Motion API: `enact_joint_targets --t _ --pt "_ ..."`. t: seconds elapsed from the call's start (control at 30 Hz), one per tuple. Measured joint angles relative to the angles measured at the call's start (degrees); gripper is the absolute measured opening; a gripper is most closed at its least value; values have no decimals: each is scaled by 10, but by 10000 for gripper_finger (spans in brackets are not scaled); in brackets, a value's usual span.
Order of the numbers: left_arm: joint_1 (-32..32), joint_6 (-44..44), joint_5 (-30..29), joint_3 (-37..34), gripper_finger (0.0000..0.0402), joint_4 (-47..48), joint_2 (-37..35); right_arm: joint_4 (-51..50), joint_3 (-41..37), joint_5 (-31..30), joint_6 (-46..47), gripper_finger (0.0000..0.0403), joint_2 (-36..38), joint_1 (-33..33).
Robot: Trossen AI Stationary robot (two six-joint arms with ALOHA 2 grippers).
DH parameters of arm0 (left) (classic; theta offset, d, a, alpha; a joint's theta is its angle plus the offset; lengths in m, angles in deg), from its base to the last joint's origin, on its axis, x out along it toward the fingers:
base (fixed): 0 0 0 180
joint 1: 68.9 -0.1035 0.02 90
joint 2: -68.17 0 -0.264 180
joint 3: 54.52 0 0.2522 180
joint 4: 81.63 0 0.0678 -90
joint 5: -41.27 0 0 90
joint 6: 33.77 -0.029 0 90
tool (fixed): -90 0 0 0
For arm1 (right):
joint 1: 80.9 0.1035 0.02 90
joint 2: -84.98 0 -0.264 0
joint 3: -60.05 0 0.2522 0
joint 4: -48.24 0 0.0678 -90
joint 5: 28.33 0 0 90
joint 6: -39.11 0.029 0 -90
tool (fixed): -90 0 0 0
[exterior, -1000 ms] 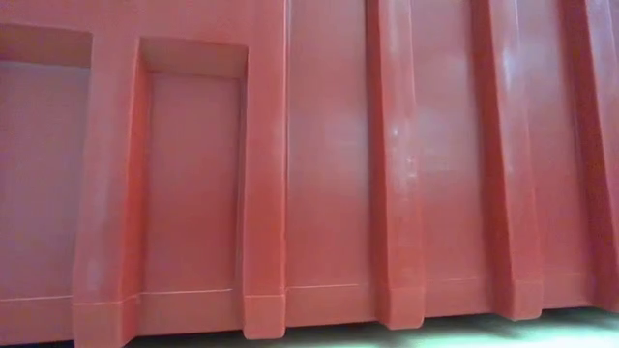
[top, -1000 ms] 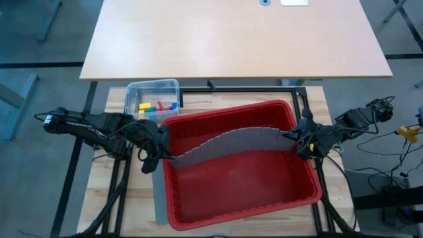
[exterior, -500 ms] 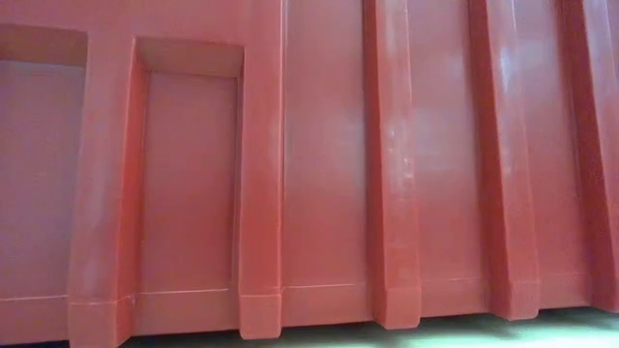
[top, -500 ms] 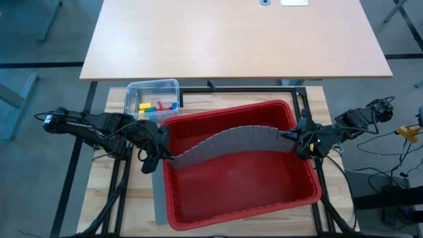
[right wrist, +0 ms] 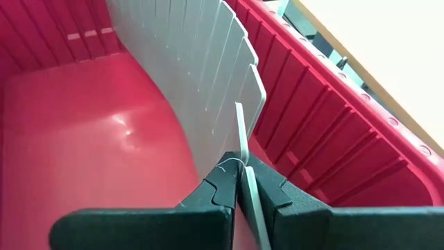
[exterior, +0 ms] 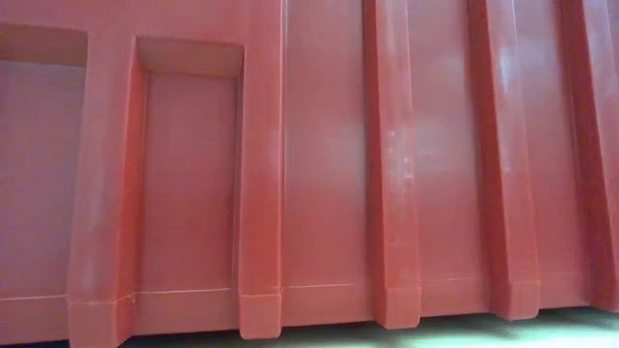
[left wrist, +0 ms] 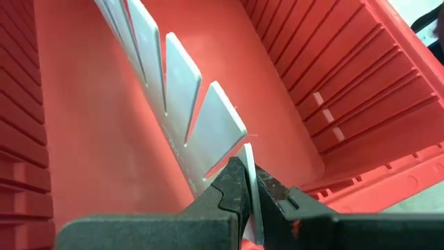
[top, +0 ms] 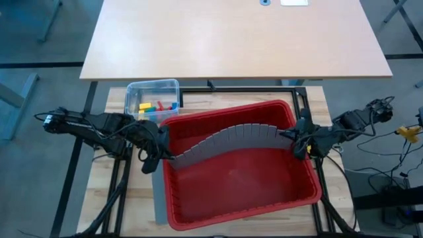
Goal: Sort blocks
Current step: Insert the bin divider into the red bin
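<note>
A red bin (top: 238,188) sits on the tabletop (top: 135,198), and everything else is placed from it. A grey slotted divider (top: 231,140) spans the bin from its left wall to its right wall, bowed toward the bin's far wall.

The left gripper (left wrist: 248,186) is at the bin's left wall, its fingers (left wrist: 232,182) closed on the divider's left end. The right gripper (right wrist: 241,182) is at the bin's right wall, its fingers (right wrist: 223,180) closed on the divider's right end.

The blocks (top: 157,106), yellow, red, green and blue, lie outside the bin in a clear tub (top: 135,93) just beyond its far left corner. No block shows inside the bin.

In the low view the bin's ribbed red wall (exterior: 309,164) fills the picture.
</note>
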Motion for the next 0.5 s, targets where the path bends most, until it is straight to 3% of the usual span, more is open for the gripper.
enact_joint_targets --t 0.5 --pt "0 29 0 0 0 3 -1 28 -22 -25 -14 0 1 0"
